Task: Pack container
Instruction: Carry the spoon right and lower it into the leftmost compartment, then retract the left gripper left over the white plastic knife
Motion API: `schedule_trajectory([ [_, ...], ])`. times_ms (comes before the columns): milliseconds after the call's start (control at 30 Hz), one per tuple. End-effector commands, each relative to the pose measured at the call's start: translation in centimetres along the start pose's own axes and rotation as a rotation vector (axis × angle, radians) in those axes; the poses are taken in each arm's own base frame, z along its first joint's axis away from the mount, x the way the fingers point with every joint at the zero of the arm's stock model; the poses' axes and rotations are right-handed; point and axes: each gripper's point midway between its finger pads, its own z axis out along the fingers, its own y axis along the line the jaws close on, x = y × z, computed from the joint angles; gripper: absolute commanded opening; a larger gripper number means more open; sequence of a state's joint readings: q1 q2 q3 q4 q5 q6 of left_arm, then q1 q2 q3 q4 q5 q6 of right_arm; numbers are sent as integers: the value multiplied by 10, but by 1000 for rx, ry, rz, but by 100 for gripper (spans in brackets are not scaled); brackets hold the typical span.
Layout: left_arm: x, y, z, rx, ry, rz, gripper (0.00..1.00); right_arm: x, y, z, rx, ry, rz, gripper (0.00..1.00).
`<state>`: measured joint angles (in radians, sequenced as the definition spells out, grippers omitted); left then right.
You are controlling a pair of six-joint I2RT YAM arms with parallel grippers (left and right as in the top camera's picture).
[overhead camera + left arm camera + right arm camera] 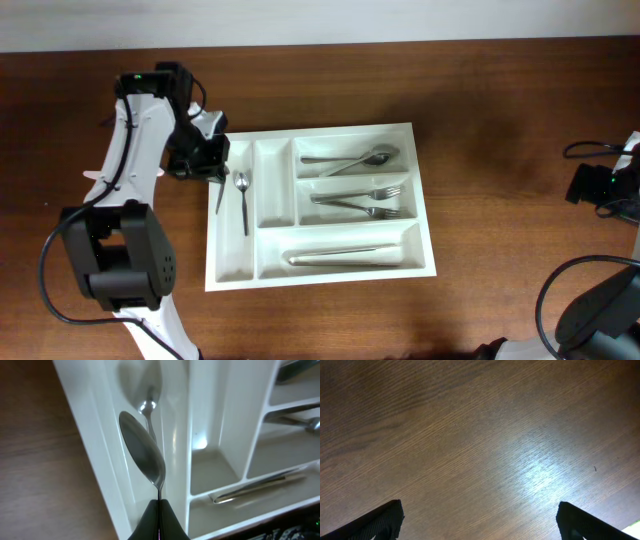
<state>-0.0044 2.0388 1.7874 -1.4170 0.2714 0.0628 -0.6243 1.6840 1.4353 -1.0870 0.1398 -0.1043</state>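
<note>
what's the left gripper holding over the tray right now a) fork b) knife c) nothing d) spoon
d: the left gripper is shut on a spoon, whose bowl hangs over the leftmost narrow compartment of the container.

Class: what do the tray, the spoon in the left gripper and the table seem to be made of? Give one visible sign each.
Tray: white plastic, glossy; moulded rounded walls with soft highlights.
Spoon, held by the left gripper: polished metal, probably steel; mirror-like reflections.
Table: brown wood or wood-look laminate; grain lines, semi-gloss glare patch.
</note>
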Motion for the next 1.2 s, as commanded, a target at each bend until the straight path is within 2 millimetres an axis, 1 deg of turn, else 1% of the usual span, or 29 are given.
schedule_trajectory([
  [0, 8, 4, 20, -13, 44, -27, 2, 0, -2, -2, 1, -7, 14, 99],
  [67, 8, 4, 23, -12, 46, -27, 3, 0, -2, -2, 1, -7, 14, 99],
  [133, 8, 5, 25, -13, 46, -27, 12, 0, -2, -2, 1, -7, 14, 99],
  [167, 7, 5, 25, -13, 42, -26, 16, 0, -2, -2, 1, -7, 14, 99],
  [267, 2, 5, 25, -14, 21, -20, 18, 0, -2, -2, 1, -7, 14, 99],
  [333, 0, 5, 25, -14, 13, -18, 27, 0, -2, -2, 1, -7, 14, 99],
  [367, -1, 5, 25, -14, 8, -16, 29, 0, -2, -2, 1, -7, 14, 99],
  [467, -6, 6, 24, -16, -10, -11, 32, 0, -2, -2, 1, -7, 14, 99],
  [567, -24, 12, 10, -21, -86, -13, 46, 0, -2, -2, 1, -7, 14, 99],
  [633, -36, 19, -3, -23, -142, -23, 52, 0, -2, -2, 1, -7, 14, 99],
  [700, -46, 30, -18, -25, -196, -64, 58, 0, -2, -2, 1, -7, 14, 99],
  [767, -53, 42, -27, -16, -239, -145, 61, 0, -2, -2, 1, -7, 14, 99],
  [800, -57, 48, -32, -2, -262, -181, 67, 0, -2, -2, 1, -7, 14, 99],
  [867, -63, 54, -37, 39, -297, -234, 99, 0, -2, -2, 1, -7, 14, 99],
  [1000, -58, 52, -41, 139, -286, -275, 99, 0, -2, -2, 1, -7, 14, 99],
  [1067, -64, 50, -44, 171, -311, -275, 99, 0, -2, -2, 1, -7, 14, 99],
  [1133, -71, 57, -47, 176, -338, -389, 99, 0, -2, -2, 1, -7, 14, 99],
  [1167, -73, 64, -48, 170, -345, -499, 99, 0, -2, -2, 1, -7, 14, 99],
])
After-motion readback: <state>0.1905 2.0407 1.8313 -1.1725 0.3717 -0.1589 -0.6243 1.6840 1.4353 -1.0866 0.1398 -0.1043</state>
